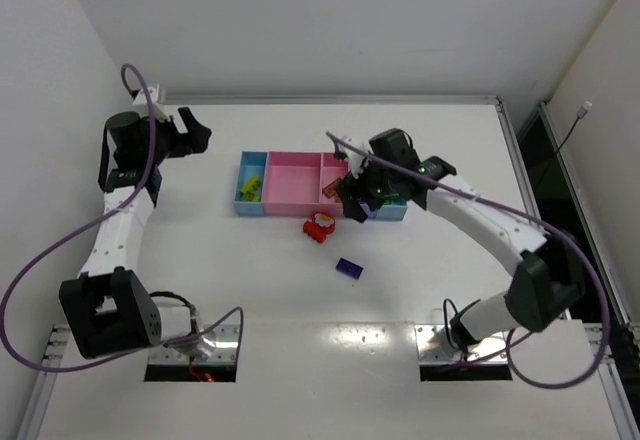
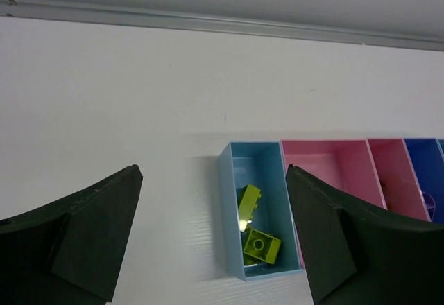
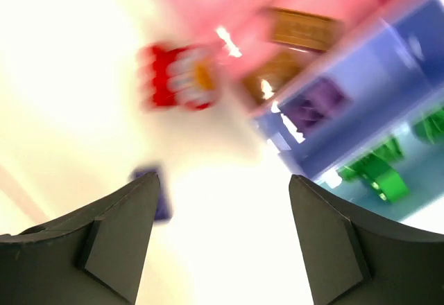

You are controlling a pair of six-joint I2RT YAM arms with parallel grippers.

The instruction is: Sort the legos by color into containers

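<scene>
Right wrist shows the right end effector [image 3: 223, 180] spread empty; left end effector [image 2: 214, 173] likewise apart.

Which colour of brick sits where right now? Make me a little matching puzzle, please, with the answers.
Bricks:
1. yellow-green bricks
2. red bricks
3. orange bricks
4. green bricks

Places:
A. on the table, in front of the bins
B. right-end blue bin
C. left-end blue bin
D. narrow pink bin

Pairs: 1-C, 2-A, 3-D, 4-B
</scene>
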